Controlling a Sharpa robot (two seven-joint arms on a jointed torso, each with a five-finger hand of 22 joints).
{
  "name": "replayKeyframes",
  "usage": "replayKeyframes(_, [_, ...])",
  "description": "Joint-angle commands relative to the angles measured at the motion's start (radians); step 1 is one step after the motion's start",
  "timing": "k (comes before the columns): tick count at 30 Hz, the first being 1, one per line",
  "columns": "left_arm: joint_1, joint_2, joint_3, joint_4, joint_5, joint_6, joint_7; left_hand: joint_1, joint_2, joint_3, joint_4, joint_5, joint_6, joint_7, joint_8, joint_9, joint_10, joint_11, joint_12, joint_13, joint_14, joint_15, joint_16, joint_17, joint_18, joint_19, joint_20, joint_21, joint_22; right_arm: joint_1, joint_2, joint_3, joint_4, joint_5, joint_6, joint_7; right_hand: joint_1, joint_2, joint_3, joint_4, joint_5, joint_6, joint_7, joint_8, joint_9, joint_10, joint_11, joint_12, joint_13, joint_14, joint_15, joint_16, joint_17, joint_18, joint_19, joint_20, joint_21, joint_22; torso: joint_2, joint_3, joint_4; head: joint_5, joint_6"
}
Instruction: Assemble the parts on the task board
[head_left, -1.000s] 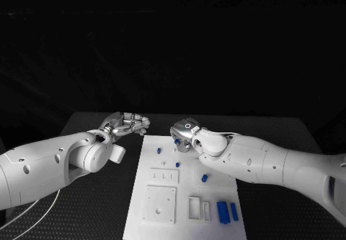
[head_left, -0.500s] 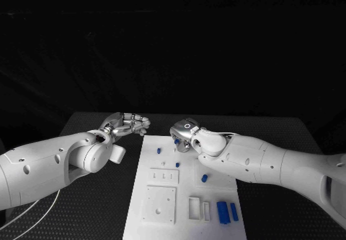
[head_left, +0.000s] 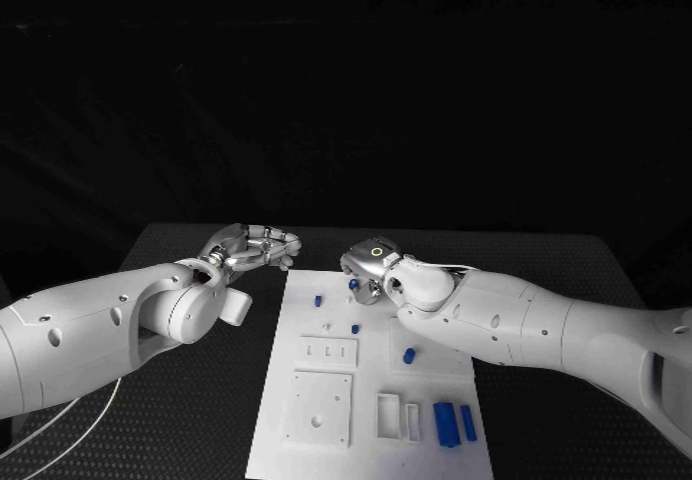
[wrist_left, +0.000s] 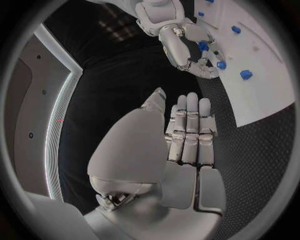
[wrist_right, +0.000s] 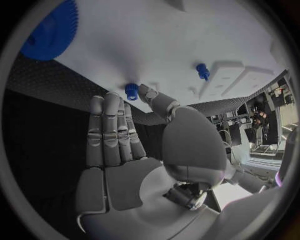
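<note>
The white task board lies lengthwise in the middle of the table. Small blue parts stand on it: a peg, another, a third, and two long blocks near the front right. My right hand is down at the board's far end with its fingers straight. Its thumb tip lies close beside a blue peg; contact cannot be told. My left hand hangs off the board's far left corner, its fingers straight and together, holding nothing.
A blue gear rests on the board beyond my right hand, and another peg stands near raised white plates. White cables run along the table's front left. Black matting surrounds the board.
</note>
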Motion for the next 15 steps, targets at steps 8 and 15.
replayKeyframes(8, [0.004,-0.002,0.001,-0.004,-0.020,0.011,0.005,0.028,-0.008,0.002,-0.005,-0.006,-0.005,0.005,-0.007,-0.002,0.003,0.008,-0.007,-0.001,0.000,0.002,-0.005,0.005,0.019,-0.009,0.003,0.009,0.020,0.000,-0.038,-0.001,0.038,0.057,-0.123,0.040,-0.007,-0.003,-0.007,0.003,0.002,-0.009,-0.001,-0.002,0.000,-0.012,0.002,0.003,-0.011,0.008,0.006,0.015,-0.003,0.020,0.001,-0.001,0.008,0.018,-0.001,-0.0002,-0.0017,-0.006,0.005])
replayKeyframes(15, [0.004,-0.017,0.001,-0.001,-0.021,0.020,0.020,0.042,-0.014,0.000,-0.005,-0.008,-0.004,0.005,-0.006,-0.002,0.005,0.008,-0.008,-0.001,0.000,0.003,-0.007,0.006,0.018,-0.011,0.004,0.010,0.020,0.014,-0.127,0.025,0.144,0.126,-0.155,0.103,0.013,-0.003,0.013,0.000,0.002,0.003,-0.007,0.008,0.003,0.010,-0.004,0.012,-0.014,0.020,0.000,0.027,-0.003,0.020,0.013,-0.009,0.016,0.018,-0.001,0.0030,-0.0078,-0.004,0.016])
